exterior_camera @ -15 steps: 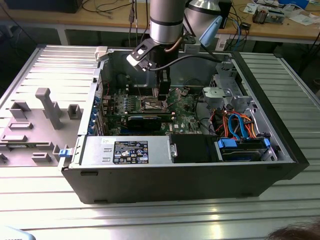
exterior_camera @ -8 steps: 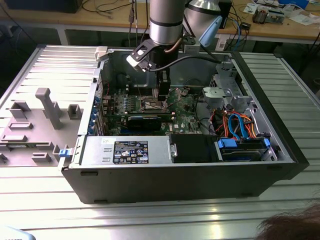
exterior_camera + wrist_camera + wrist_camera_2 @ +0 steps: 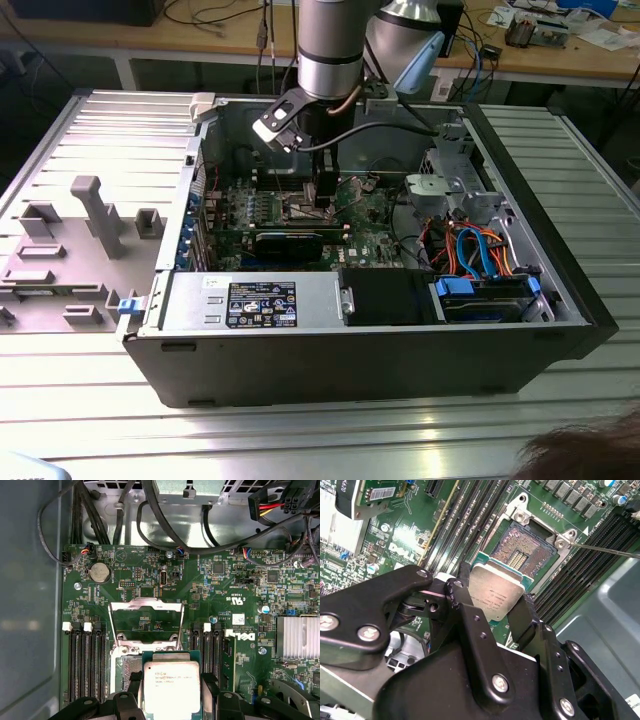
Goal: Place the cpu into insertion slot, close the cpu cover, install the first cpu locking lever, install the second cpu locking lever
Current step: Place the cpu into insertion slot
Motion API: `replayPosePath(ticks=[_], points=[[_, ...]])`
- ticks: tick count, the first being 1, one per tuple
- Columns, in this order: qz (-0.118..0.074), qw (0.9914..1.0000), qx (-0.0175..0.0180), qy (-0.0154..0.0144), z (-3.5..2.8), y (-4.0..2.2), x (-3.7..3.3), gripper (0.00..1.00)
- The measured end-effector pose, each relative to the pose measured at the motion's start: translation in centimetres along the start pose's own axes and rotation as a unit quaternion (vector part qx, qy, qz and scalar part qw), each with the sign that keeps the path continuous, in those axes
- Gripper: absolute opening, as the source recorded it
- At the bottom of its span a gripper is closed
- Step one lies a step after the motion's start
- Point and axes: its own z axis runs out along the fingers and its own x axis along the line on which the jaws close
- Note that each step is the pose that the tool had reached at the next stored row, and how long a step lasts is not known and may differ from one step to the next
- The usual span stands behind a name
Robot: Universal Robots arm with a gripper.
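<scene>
Gripping the cpu (image 3: 496,591) by two opposite edges, the gripper (image 3: 492,600) hangs just over the open insertion slot (image 3: 524,554), whose cpu cover (image 3: 146,611) stands raised. I judge the cpu light, stiff and fragile; the edges seem the right hold, not the contact face.

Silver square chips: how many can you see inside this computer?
1: the cpu, held in the gripper at the open insertion slot. More may be hidden elsewhere in the case.

arm (image 3: 330,45): silver-grey tube | claw (image 3: 494,599): black links (silver screws)
</scene>
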Motion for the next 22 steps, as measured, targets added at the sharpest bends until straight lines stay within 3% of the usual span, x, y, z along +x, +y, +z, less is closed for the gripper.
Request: replayPosePath(ticks=[22], points=[[0.000, 1.00000, 0.0000, 0.0000, 0.44, -0.33, 0.20, 0.55]])
